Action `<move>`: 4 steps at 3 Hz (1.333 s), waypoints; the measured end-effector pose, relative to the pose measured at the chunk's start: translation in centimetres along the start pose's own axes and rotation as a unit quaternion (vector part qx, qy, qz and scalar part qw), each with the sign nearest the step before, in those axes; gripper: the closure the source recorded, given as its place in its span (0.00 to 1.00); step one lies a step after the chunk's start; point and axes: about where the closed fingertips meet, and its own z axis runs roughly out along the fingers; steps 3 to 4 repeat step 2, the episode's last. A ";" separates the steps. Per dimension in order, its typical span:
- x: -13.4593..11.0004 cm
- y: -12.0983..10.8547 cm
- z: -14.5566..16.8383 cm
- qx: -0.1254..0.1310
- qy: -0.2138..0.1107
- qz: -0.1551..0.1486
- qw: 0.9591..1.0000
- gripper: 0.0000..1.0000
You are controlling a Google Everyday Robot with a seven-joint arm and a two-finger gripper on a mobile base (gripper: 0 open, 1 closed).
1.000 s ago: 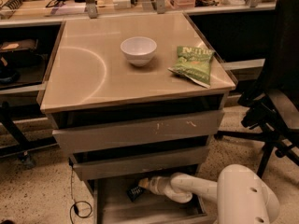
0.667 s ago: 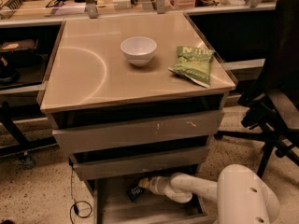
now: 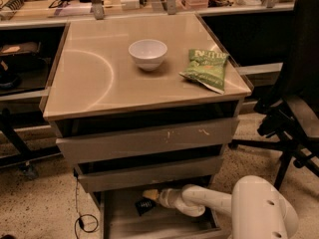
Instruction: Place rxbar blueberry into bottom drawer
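Note:
The bottom drawer point(image 3: 119, 223) is pulled out below the two upper drawers. My white arm reaches into it from the lower right. The gripper point(image 3: 149, 195) is inside the drawer, just under the middle drawer's front. The rxbar blueberry point(image 3: 144, 206), a small dark wrapper, sits directly below and against the gripper tip, low over the drawer floor. I cannot tell whether it rests on the floor or hangs in the gripper.
A white bowl point(image 3: 147, 53) and a green chip bag point(image 3: 206, 68) lie on the cabinet top point(image 3: 89, 83). A black office chair point(image 3: 294, 113) stands at the right. A cable point(image 3: 82, 218) lies on the floor at the left. Cluttered benches run behind.

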 end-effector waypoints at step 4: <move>0.0 0.0 0.0 0.000 0.000 0.000 1.000 0.00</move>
